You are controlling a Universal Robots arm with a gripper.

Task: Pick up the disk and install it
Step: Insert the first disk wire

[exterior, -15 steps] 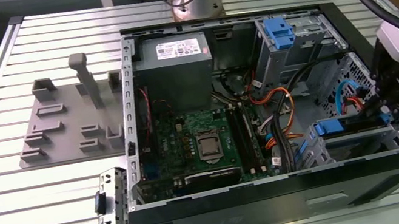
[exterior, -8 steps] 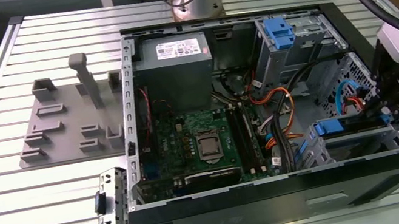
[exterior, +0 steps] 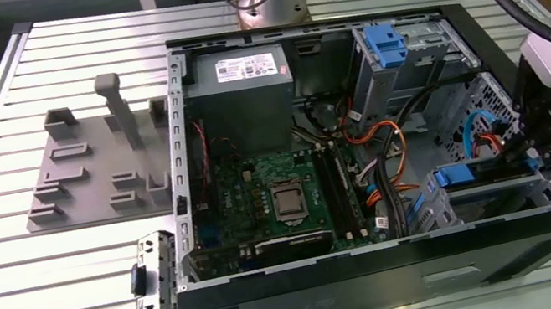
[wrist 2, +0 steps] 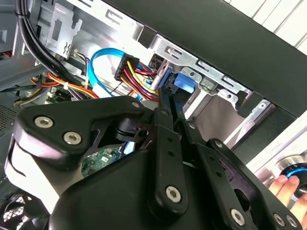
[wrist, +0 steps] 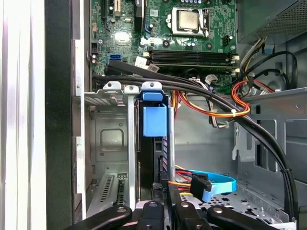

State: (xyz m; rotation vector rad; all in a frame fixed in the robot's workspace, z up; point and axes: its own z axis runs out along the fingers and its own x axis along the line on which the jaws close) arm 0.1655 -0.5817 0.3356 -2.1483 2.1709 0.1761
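The disk stands on edge in the drive bay at the front corner of the open computer case [exterior: 387,271]. Its blue bracket [exterior: 459,175] [wrist: 154,120] faces the motherboard, with the dark drive body [wrist: 152,158] behind it. My gripper [exterior: 533,151] [wrist: 164,194] reaches into the case from the exterior view's right, in line with the disk. In the second wrist view its fingers [wrist 2: 165,112] lie close together, and their tips end at the blue bracket [wrist 2: 181,82]. I cannot tell whether they pinch the disk or only touch it.
Orange, yellow and blue cables [wrist: 211,108] run beside the bay. The motherboard [exterior: 283,196], a grey power supply [exterior: 240,84] and a second bay with a blue clip [exterior: 383,42] sit in the case. A grey fixture [exterior: 85,167] stands to the left. A person's hand [wrist 2: 288,189] rests outside the case.
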